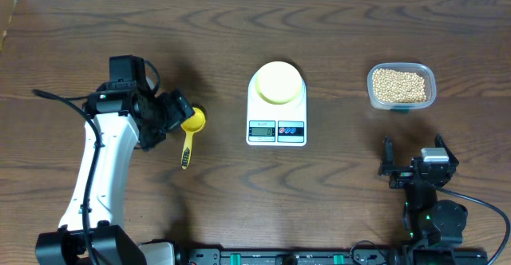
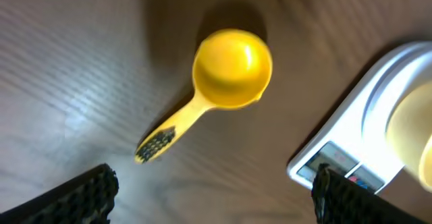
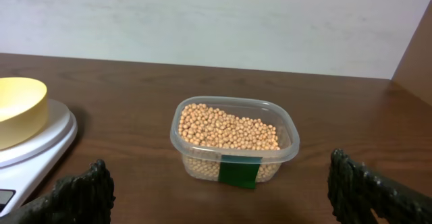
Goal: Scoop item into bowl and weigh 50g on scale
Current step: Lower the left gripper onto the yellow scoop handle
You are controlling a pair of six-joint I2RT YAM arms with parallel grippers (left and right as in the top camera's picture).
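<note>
Tan beans [image 1: 399, 84] fill a clear plastic tub [image 1: 402, 104] at the right, also in the right wrist view [image 3: 228, 128]. The pale yellow bowl [image 1: 277, 81] sits empty on the white scale [image 1: 276, 129] at the centre. A bright yellow scoop [image 1: 192, 124] lies on the table left of the scale; in the left wrist view [image 2: 231, 69] its empty cup faces up. My left gripper [image 1: 172, 115] is open and empty, hovering just left of the scoop [image 2: 214, 196]. My right gripper [image 1: 409, 163] is open and empty, in front of the tub [image 3: 219, 190].
The wooden table [image 1: 335, 177] runs to a pale wall at the back. The scale's display and buttons [image 1: 276, 130] face the front edge. The scale's corner [image 2: 337, 158] lies well to the right of my left gripper.
</note>
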